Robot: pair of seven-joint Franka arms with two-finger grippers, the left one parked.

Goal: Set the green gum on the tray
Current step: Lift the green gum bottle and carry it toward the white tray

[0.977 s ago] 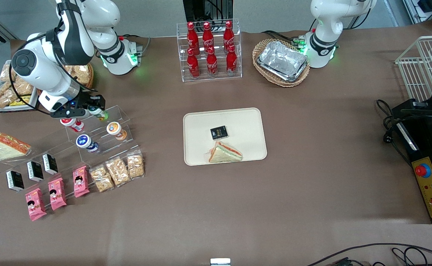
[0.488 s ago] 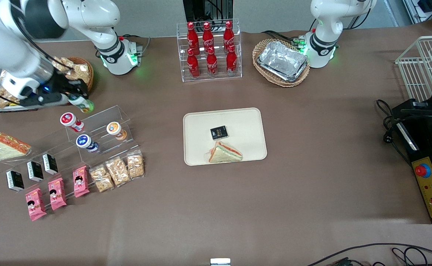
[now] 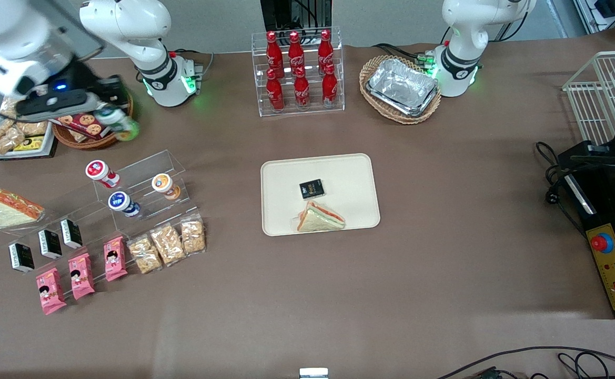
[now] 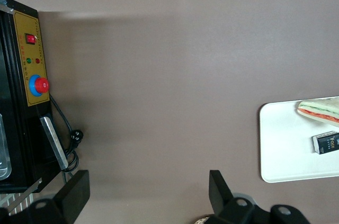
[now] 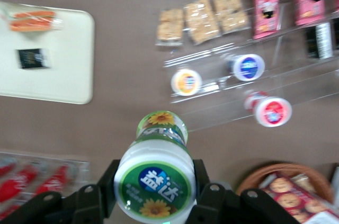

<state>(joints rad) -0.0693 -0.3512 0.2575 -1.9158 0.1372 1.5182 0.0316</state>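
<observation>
Clamped between my gripper (image 3: 108, 113) fingers is the green gum (image 3: 119, 124), its sunflower-printed lid (image 5: 154, 181) facing the wrist camera and the fingers pressing the bottle's sides; I see it held in the air at the working arm's end of the table, high above the table beside a wicker basket (image 3: 83, 138) of cookie boxes, and farther from the front camera than the clear acrylic stand (image 3: 144, 181); on that stand sit the red-lidded bottle (image 3: 101, 173), the orange-lidded bottle (image 3: 165, 185) and the blue-lidded bottle (image 3: 123, 203); nearer the front camera lie three bags of crackers (image 3: 167, 244) and the pink snack packs (image 3: 80, 275); the tray (image 3: 349, 184) rests mid-table, well apart from the gum, carrying a small black packet (image 3: 312, 189) and a wrapped sandwich (image 3: 320, 218); a rack of red cola bottles (image 3: 298, 71) stands farther from the camera than the tray.
</observation>
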